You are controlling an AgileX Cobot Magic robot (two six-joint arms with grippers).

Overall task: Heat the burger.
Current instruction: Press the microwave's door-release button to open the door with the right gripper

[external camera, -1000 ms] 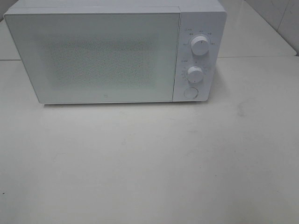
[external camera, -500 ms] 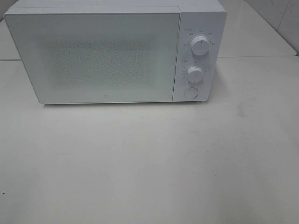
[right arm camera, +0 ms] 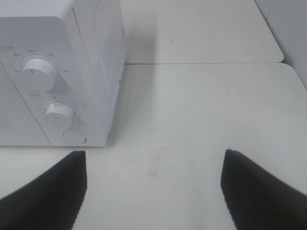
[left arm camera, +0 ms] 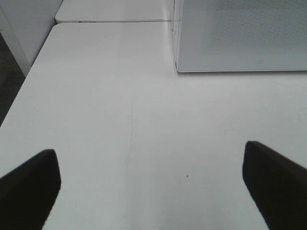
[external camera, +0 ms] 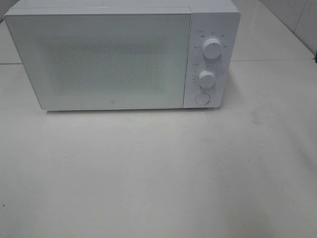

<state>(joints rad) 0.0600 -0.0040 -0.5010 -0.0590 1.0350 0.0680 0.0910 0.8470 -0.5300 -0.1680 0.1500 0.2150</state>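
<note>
The burger is not in view in any frame. A white microwave (external camera: pixel 99 59) stands at the back of the table with its door shut; the frosted door hides its inside. My left gripper (left arm camera: pixel 149 148) is open and empty above the bare table, in front of the microwave's lower left corner (left arm camera: pixel 240 33). My right gripper (right arm camera: pixel 153 154) is open and empty over the table, just right of the microwave's control panel (right arm camera: pixel 57 72). Neither gripper shows in the exterior view.
The panel has an upper knob (external camera: pixel 212 48), a lower knob (external camera: pixel 207 78) and a round button (external camera: pixel 201 98). The white table (external camera: pixel 158 173) spreads in front. A second table surface (right arm camera: pixel 201 28) adjoins behind.
Almost nothing; a small dark sliver now shows at the right edge of the exterior view. The microwave door stays shut.
</note>
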